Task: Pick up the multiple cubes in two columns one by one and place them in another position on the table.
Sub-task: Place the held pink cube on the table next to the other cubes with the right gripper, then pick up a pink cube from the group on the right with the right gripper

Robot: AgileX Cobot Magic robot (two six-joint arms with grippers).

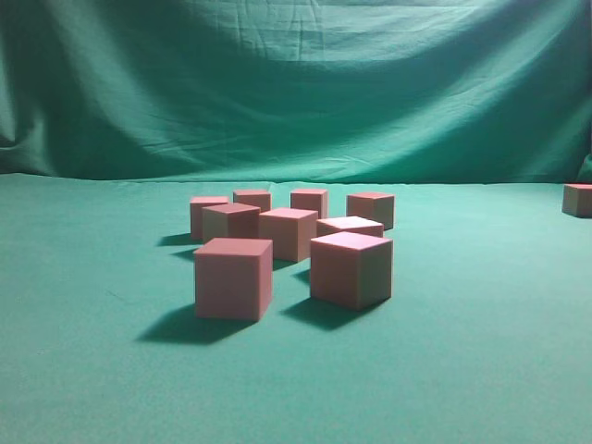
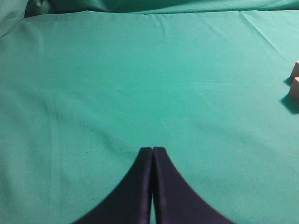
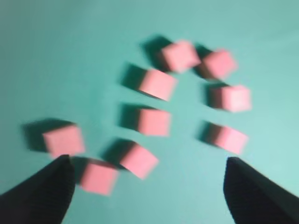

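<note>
R tool (image 3: pixel 148 186) is hanging wide open, empty, over the small matte reddish-pink cubes (image 3: pixel 154 122); view blurred. L tool (image 2: pixel 152 151) is sitting pressed closed, holding nothing, over bare green-cloth worktop (image 2: pixel 140 84). Cubes are lying clustered mid-worktop, variously turned, no long axis; one is sitting far right (image 1: pixel 577 199).

From above the right tool (image 3: pixel 148 179), the small matte pink cubes (image 3: pixel 154 122) smear into blur. Beside the left tool (image 2: pixel 153 150), two are cut off at the frame's right edge.
</note>
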